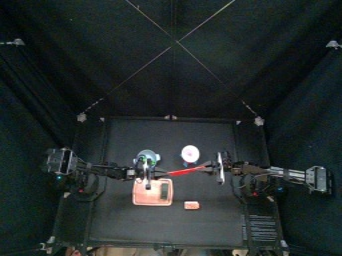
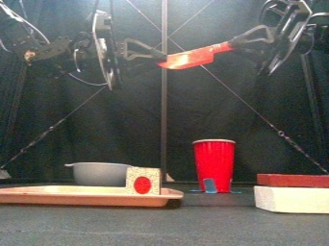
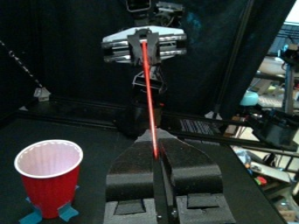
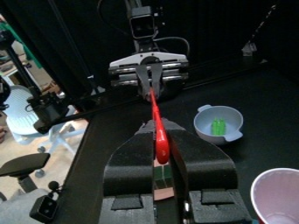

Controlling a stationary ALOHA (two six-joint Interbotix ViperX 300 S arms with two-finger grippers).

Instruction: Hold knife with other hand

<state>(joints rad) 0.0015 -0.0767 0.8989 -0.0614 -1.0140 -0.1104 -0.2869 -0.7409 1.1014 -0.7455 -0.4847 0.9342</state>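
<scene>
— Both end effectors grip it? 
— Yes. Left end effector (image 3: pixel 160 168) and right end effector (image 4: pixel 167 178) each pinch one end of the knife (image 2: pixel 195 56), clamped tight.

— Where is it? 
— High above the worktop (image 1: pixel 221 220), near the cup. Its long axis runs side to side between the arms, slightly tilted, higher at the right end, blade toward the left arm.

— Anything below? 
— A red cup (image 2: pixel 214 165).

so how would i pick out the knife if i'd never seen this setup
Look above the black table, between the two arms. The knife hangs slightly tilted in the air there, its ends in the left hand and right hand. It's the only long, thin red thing.
</scene>
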